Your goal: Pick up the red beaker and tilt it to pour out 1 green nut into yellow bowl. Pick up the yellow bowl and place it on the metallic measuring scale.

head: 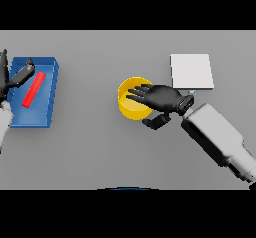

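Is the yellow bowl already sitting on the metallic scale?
No. The yellow bowl rests on the grey table, left of the metallic scale, with the right hand over it.

R arm (pixel 220 137): boxy white/grey shell, dark wrist joint | R hand (pixel 162 98): matte black | L hand (pixel 20 75): black, L edge | L arm (pixel 4 122): white
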Robot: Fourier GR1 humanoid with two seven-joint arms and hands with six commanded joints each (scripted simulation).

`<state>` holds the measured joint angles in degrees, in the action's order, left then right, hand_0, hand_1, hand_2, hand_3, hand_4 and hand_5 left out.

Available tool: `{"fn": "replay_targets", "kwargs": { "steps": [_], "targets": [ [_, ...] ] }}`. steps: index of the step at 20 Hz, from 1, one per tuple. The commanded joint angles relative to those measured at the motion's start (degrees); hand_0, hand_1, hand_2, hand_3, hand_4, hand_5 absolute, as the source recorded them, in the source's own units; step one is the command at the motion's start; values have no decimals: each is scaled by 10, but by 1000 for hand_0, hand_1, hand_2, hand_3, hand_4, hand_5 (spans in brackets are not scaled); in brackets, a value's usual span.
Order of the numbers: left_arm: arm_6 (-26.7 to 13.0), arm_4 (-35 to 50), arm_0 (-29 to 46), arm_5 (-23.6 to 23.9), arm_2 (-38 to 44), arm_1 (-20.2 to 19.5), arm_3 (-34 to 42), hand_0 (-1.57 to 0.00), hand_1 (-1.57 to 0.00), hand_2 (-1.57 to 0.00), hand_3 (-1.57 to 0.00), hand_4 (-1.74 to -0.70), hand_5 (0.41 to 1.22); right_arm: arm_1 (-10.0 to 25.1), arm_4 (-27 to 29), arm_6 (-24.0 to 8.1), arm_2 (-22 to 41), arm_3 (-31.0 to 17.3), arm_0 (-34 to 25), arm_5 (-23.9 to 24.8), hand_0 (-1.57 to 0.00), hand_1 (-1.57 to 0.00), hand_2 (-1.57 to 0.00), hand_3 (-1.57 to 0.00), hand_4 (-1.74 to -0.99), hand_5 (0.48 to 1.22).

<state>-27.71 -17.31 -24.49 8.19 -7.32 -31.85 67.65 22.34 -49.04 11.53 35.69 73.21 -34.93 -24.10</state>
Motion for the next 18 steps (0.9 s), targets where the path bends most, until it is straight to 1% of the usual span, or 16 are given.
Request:
{"fn": "replay_targets", "kwargs": {
  "steps": [1, 2, 4, 5, 6, 8, 9, 10, 12, 14, 16, 18],
  "targets": [
    [4, 1, 2, -3, -1, -1, 3, 1, 1, 1, 1, -741, 698, -6, -3, 1, 5, -17, -8, -4, 1, 1, 1, 1, -1231, 725],
    [6, 0, 0, -5, 0, -5, 1, 1, 1, 1, 1, -738, 698, -9, -3, 6, 10, -18, -14, -8, 1, 1, 1, 1, -1238, 727],
    [10, 2, 3, -3, 1, -4, 2, 1, 1, 1, 1, -741, 699, -26, -16, -3, 26, -43, -28, -11, 1, 1, 1, 1, -1250, 733],
    [15, 3, 11, -2, 0, -4, 16, 1, 1, 1, 1, -743, 699, -24, -18, -1, 26, -53, -41, -14, 1, 1, 1, 1, -1255, 733],
    [19, 1, 14, 2, 1, -4, 8, 1, 1, 1, 1, -744, 698, -29, -25, -5, 32, -62, -47, -14, 1, 1, 1, 1, -1257, 733],
    [9, 1, 4, 1, 2, -4, 4, 1, 1, 1, 1, -744, 697, -34, -29, 1, 40, -77, -53, -14, 1, 1, 1, 1, -1259, 734],
    [10, 3, 5, 0, 4, -6, 5, 1, 1, 1, 1, -744, 698, -30, -28, 7, 41, -82, -56, -22, 1, 1, 1, 1, -1261, 736],
    [14, 4, 12, -1, 5, -9, 10, 1, 1, 1, 1, -744, 699, -37, -27, 1, 41, -94, -63, -26, 1, 1, 1, 1, -1263, 739],
    [7, 7, 8, -3, 6, -7, 7, 1, 1, 1, 1, -746, 698, -40, -24, 0, 41, -104, -69, -37, 1, 1, 1, -2, -1270, 740],
    [2, 5, 3, -3, 7, -8, -4, 1, 1, 1, 1, -744, 697, -42, -24, -4, 43, -113, -69, -45, 1, 1, -3, -28, -1282, 749],
    [8, 4, 1, -2, 5, -6, 2, 1, 1, 1, 1, -745, 699, -47, -21, -9, 41, -125, -73, -52, 1, 1, -23, -72, -1289, 758],
    [11, 6, 4, -2, 7, -8, -3, 1, 1, 1, 1, -750, 701, -54, -13, -31, 35, -124, -68, -70, -26, -36, -71, -141, -1302, 805]
  ]
}}
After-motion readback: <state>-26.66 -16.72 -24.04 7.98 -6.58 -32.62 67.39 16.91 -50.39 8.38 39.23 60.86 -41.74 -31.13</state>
